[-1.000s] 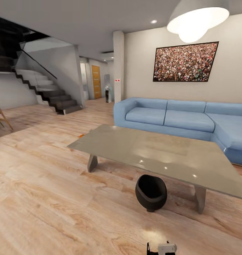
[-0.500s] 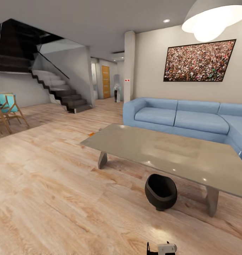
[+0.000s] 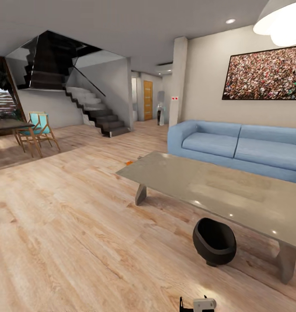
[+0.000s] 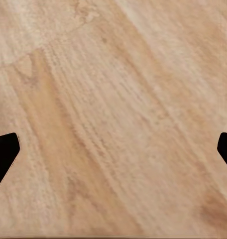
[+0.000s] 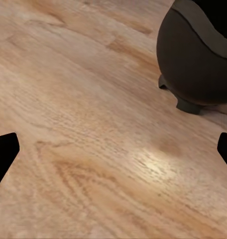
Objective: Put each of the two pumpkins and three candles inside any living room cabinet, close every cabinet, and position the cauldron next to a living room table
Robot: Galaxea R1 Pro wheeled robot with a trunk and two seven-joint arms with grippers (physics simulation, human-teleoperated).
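Cauldron (image 3: 214, 241) is being seen on the floor beside the table (image 3: 217, 190), partly under its edge. Both grippers, left (image 4: 113, 149) and right (image 5: 113, 149), are being held spread and empty. If turning is being continued carelessly, the cauldron risks being knocked away.

One cauldron (image 3: 214, 241), two tables (image 3: 217, 190), one blue sofa (image 3: 239, 147), one staircase (image 3: 94, 110), one teal chair (image 3: 37, 130).
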